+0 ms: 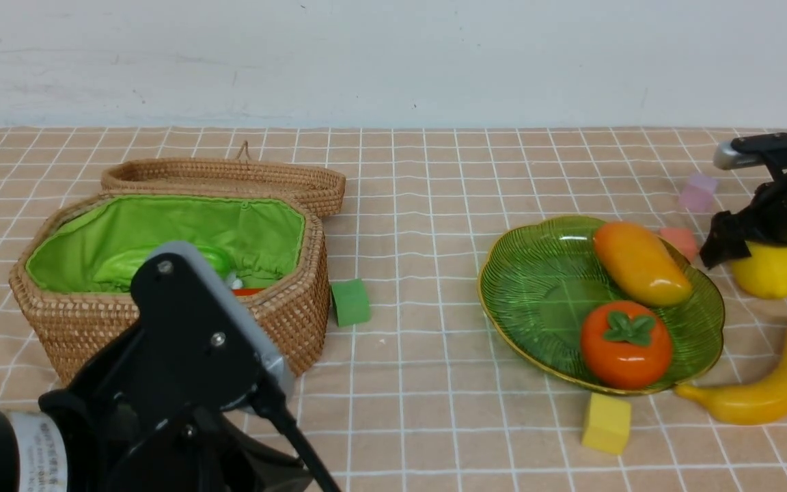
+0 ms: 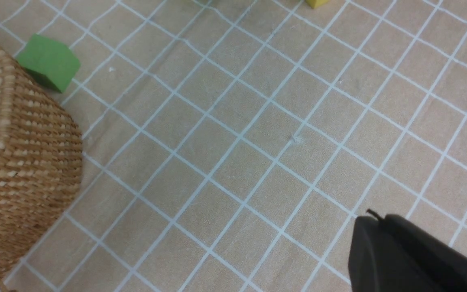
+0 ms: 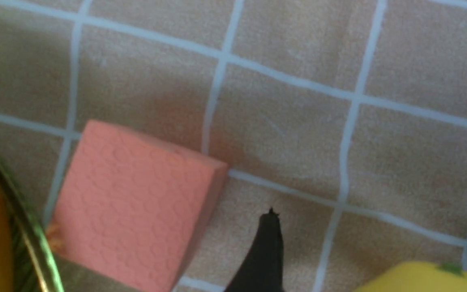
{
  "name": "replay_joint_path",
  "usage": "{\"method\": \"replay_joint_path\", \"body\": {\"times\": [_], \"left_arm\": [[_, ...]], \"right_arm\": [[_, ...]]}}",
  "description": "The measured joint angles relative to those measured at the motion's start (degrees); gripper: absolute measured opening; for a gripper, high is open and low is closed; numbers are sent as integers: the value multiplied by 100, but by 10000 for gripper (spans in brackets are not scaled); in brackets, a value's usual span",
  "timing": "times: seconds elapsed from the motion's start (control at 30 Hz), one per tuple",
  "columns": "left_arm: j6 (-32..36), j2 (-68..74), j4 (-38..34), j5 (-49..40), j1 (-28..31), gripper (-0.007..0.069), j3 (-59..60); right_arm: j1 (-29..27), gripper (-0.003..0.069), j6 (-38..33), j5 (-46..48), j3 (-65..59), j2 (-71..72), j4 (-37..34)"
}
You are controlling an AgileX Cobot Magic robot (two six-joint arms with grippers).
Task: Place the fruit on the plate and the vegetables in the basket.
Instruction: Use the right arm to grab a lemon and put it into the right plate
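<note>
Near the worktop's [image 1: 434,383] front left corner, the left gripper [image 2: 373,219] is closed and holds nothing. It hangs over bare checked cloth in front of the large brown woven wicker basket with bright green lining [image 1: 284,314]. Inside the basket lies a glossy green toy vegetable [image 1: 123,265], partly hidden by the arm, with a sliver of something orange beside it. The shallow wicker lid [image 1: 229,178] leans behind the basket, and a small green foam cube [image 1: 350,302] sits just beside its right wall.

Towards the right side is the wide green ribbed glass plate with a gold rim [image 1: 537,287]. It carries the orange-yellow mango [image 1: 639,263] and the round orange persimmon with a green leaf cap [image 1: 626,345]. A yellow foam cube [image 1: 606,424] sits at the plate's front edge, a pink cube [image 1: 680,240] sits at its far rim, and a lilac one [image 1: 698,192] is farther back.

The glossy yellow lemon [image 1: 772,273] lies on the cloth near the right edge. The right gripper [image 3: 379,213] is spread wide around it, not closed on it. The curved yellow banana [image 1: 769,383] lies near the front right.
</note>
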State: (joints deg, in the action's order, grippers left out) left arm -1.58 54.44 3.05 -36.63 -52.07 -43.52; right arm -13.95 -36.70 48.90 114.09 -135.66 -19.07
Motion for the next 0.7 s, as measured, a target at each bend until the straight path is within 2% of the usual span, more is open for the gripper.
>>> {"method": "replay_joint_path", "body": {"times": [0.2, 0.4, 0.7], "left_arm": [[0, 0, 6, 0, 0, -8, 0], [0, 0, 6, 0, 0, -8, 0], [0, 0, 6, 5, 0, -6, 0]], "right_arm": [[0, 666, 507, 11, 0, 186, 113], [0, 666, 1239, 167, 11, 460, 554], [0, 665, 1562, 699, 11, 186, 643]]}}
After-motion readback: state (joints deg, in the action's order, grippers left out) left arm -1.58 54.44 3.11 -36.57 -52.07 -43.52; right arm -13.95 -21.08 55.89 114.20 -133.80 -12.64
